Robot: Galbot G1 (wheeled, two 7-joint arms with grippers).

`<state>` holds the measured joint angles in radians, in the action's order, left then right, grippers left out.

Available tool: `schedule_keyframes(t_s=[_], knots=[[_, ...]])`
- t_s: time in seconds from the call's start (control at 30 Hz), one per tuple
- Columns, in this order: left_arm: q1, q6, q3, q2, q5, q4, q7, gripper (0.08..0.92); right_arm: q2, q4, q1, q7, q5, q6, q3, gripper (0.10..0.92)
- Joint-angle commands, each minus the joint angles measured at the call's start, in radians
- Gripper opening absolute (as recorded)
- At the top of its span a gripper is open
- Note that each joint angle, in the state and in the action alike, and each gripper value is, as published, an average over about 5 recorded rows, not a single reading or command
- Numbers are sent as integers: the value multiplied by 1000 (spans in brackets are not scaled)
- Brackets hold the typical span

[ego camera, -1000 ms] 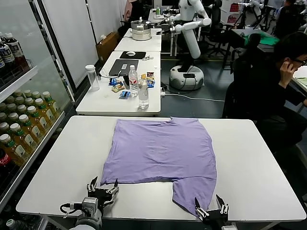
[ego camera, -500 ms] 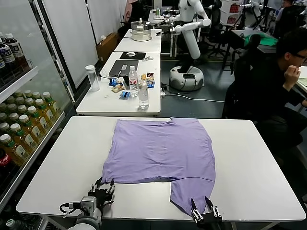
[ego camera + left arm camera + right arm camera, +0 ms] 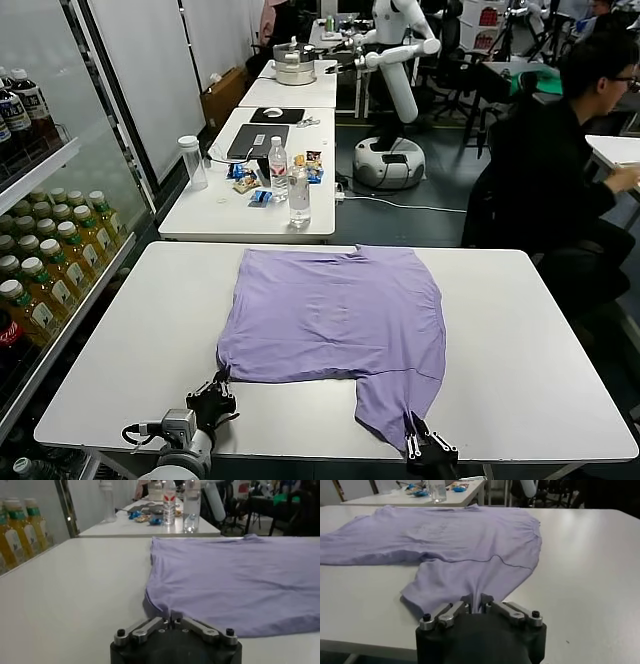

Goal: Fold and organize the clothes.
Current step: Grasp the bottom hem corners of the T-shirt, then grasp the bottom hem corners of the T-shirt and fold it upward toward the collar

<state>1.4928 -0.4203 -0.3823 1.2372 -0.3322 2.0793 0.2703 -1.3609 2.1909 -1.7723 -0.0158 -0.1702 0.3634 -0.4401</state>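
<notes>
The lavender T-shirt lies spread flat on the white table, one sleeve hanging toward the near edge. My left gripper is at the shirt's near left corner and is shut on that corner; the left wrist view shows the left gripper pinching the hem of the shirt. My right gripper is at the near edge and is shut on the sleeve's tip; in the right wrist view the right gripper has a fold of the shirt between its fingers.
A second white table behind holds water bottles, a clear cup and a laptop. A shelf of drink bottles stands at the left. A seated person is at the far right, another robot at the back.
Both grippers closed on the shirt: the left on the near left corner, the right on the sleeve tip. The shirt's near left corner shifted slightly.
</notes>
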Motion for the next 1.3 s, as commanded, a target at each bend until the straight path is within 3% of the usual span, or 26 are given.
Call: schedule_keyframes(t_s=[0.03, 0.37, 0.9, 1.3], knots=[[-3, 97, -6, -17, -49, 65, -6, 92, 27, 83, 50, 9, -53, -17, -26, 121], [-67, 116, -14, -49, -105, 37, -10, 92, 101, 70, 239, -25, -146, -4, -71, 115], [-300, 118, 31, -100, -106, -205, -11, 92, 163, -317, 689, -51, -189, 9, 23, 115], [-393, 101, 65, -80, -65, -341, -12, 92, 119, -472, 802, -40, -115, 11, 105, 115]])
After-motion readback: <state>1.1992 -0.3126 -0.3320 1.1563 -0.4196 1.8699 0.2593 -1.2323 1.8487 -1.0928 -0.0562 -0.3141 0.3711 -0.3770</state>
